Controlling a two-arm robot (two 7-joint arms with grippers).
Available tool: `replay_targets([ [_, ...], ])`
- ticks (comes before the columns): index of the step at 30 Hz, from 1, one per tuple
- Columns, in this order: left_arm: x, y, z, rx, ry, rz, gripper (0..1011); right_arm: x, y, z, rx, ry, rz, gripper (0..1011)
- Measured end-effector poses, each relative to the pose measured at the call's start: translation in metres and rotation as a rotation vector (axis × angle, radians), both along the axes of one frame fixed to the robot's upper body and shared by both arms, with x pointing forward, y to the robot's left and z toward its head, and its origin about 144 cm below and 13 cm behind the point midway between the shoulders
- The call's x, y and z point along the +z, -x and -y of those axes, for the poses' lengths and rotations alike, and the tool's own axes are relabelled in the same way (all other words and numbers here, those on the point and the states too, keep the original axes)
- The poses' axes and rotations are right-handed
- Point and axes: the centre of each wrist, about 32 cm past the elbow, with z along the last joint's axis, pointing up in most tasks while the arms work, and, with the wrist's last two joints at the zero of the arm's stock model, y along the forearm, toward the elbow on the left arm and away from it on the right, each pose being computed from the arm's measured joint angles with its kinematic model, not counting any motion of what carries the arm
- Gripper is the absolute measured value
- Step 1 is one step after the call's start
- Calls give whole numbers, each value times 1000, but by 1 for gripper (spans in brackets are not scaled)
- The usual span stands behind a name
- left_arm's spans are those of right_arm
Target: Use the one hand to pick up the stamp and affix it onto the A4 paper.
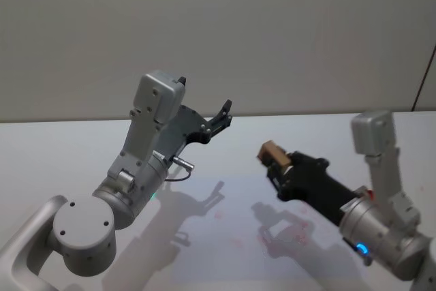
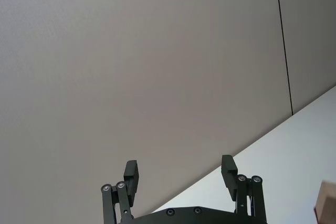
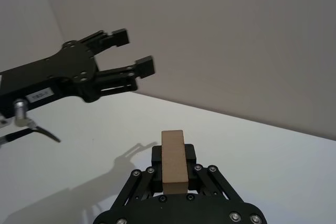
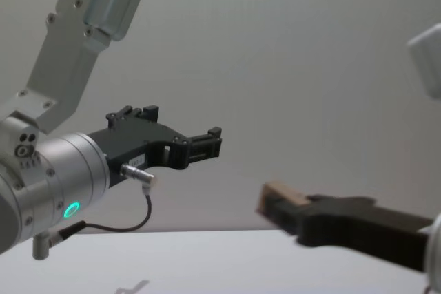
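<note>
My right gripper [image 1: 278, 162] is shut on the stamp [image 1: 271, 150], a light tan block held in the air above the table. In the right wrist view the stamp [image 3: 172, 161] stands out between the black fingers [image 3: 195, 157]. From the chest view the stamp [image 4: 278, 196] hangs at the tip of the right gripper [image 4: 284, 206]. The A4 paper [image 1: 225, 253] lies flat on the table below, a pale sheet with faint red marks. My left gripper [image 1: 223, 115] is raised over the table's left-middle, open and holding nothing; its fingers [image 2: 131, 174] stand wide apart.
The white table [image 1: 61, 148] reaches back to a plain grey wall [image 1: 272, 32]. Shadows of both arms fall on the paper. The left gripper [image 3: 128, 61] hangs a short way ahead of the stamp and to its left.
</note>
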Motion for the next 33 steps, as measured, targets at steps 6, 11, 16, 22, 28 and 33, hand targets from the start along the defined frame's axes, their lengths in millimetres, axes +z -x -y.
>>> replay_targets([
  [6, 0, 0, 0, 0, 0, 0, 1001, 4, -6, 23, -73, 12, 11, 219],
  [11, 0, 0, 0, 0, 0, 0, 1001, 6, -11, 41, -130, 27, 16, 219],
  [16, 0, 0, 0, 0, 0, 0, 1001, 6, -15, 58, -191, 45, 21, 219],
  [22, 0, 0, 0, 0, 0, 0, 1001, 3, -19, 78, -263, 81, 25, 219],
  [28, 0, 0, 0, 0, 0, 0, 1001, -5, -20, 91, -299, 120, 21, 219],
  [33, 0, 0, 0, 0, 0, 0, 1001, -13, -18, 102, -320, 159, 12, 219],
])
